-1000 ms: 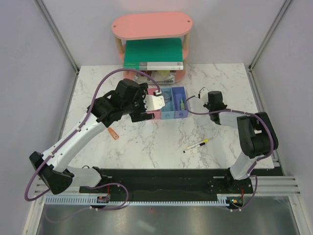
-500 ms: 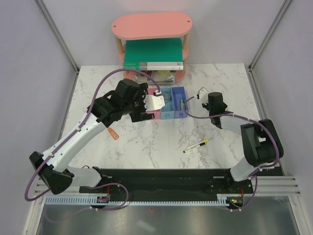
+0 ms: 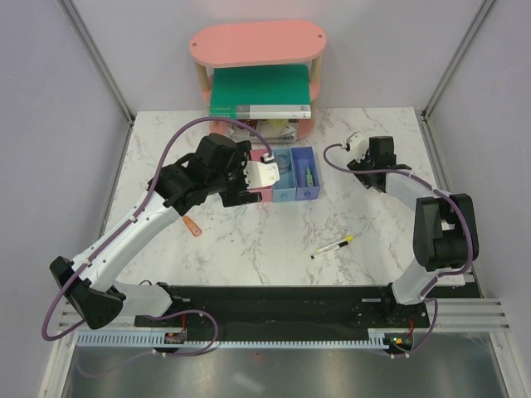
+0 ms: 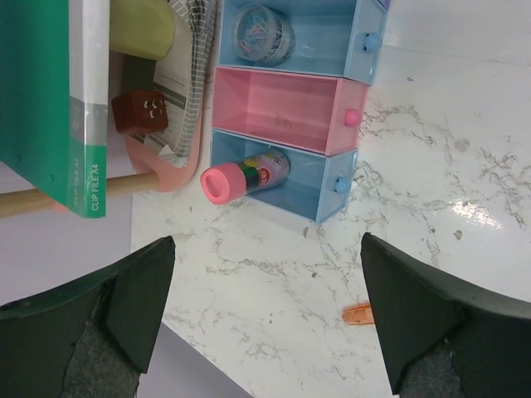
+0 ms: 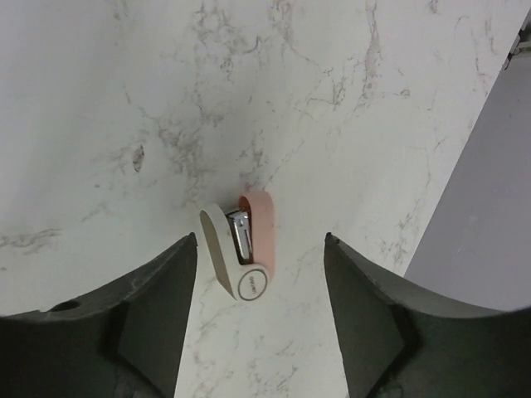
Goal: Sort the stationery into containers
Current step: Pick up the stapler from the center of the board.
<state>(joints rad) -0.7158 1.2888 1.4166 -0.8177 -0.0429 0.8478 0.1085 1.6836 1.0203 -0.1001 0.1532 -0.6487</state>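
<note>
From above: yellow-and-black pen (image 3: 333, 245) and orange piece (image 3: 192, 225) lie loose on the tabletop (image 3: 249, 240), so I'd judge we're about halfway. My left hand (image 3: 264, 172) hangs over the containers (image 3: 284, 196); a green piece (image 3: 307, 176) sits in the rightmost.

Left wrist: fingers (image 4: 124, 307) spread, holding nothing. Clear tub of paper clips in one blue bin (image 4: 332, 41), pink bin (image 4: 282, 108) bare, pink-red piece (image 4: 245, 174) in the end blue bin (image 4: 328, 186).

Right wrist: my right hand (image 5: 259, 240) hangs spread above the pale pink piece (image 5: 241, 245), not gripped yet.
</note>
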